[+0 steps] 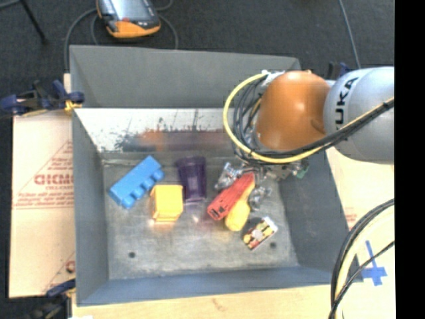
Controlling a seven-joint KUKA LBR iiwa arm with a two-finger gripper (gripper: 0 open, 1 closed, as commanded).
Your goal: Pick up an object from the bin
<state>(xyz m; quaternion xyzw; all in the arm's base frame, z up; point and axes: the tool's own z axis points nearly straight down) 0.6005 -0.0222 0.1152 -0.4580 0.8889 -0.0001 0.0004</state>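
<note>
"Camera view, lower edge first: what lies nearest?" asks the operator.

"Past the near wall of the bin (89, 244), a small printed packet (259, 232) in red, yellow and black lies flat at lower centre-right of the floor, apart from the rest," says the spotter.

"And above it?"

"A yellow rounded piece (237, 216), and touching it a red handle-shaped piece (224, 203) that slants up and to the right. Left of those, at mid-frame, sits a yellow block (167, 201). A blue studded brick (137, 181) lies further left. A purple cup-shaped piece (192, 177) stands between block and red piece, a little higher."

"Where is the gripper?"

"The gripper (244, 178) is low over the upper right end of the red handle-shaped piece, under the orange wrist cover (289, 111) at upper right. Whether it is released or clenched I cannot tell, because the cover and cables hide too much. I see nothing lifted."

"So the red piece is the likely pick?"

"It is the nearest thing, I'd judge. To do it well, straddle it across its narrow width, not along its length. Come down square to the floor and close near its middle so it doesn't swing. The yellow rounded piece rests against it and may drag along. The bin's right wall is close, so lift straight up before moving off."

"Anything farther?"

"The far wall (166, 121), streaked with dark scuffs, at upper centre."
</note>
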